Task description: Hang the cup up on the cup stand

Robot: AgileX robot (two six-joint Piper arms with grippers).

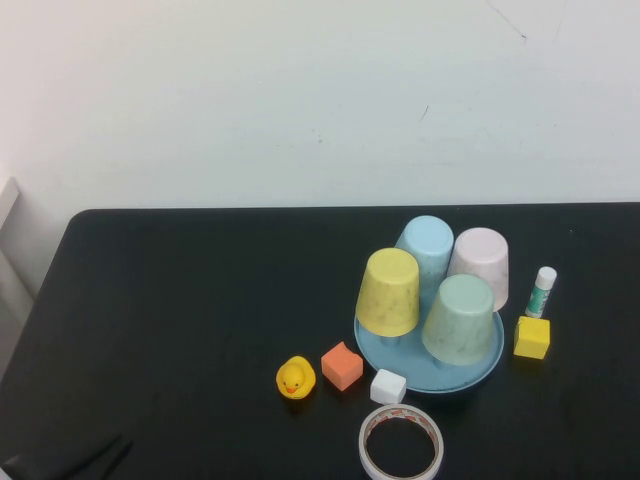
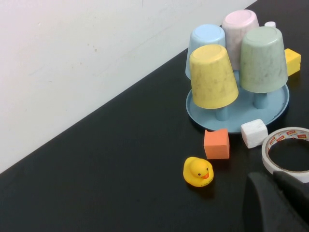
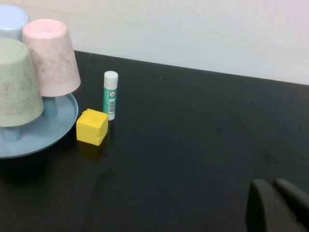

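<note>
Cup (image 1: 459, 318) sits upside down on a stand (image 1: 480, 370) peg, so I judge the hang done. My left hand (image 2: 285, 186) is together, raised and away from the tape (image 2: 287, 153); my right hand (image 3: 276, 195) is together too, well off. I'd worry a careless left move nudges tape or block (image 2: 254, 132) into the stand.

The cup (image 1: 459, 319) looks like matt speckled plastic, the cup stand (image 1: 478, 375) smooth, faintly glossy plastic, the duck (image 1: 295, 378) shiny rubbery plastic, the tape (image 1: 401, 443) glossy, and the table (image 1: 180, 320) smooth matt black.
</note>
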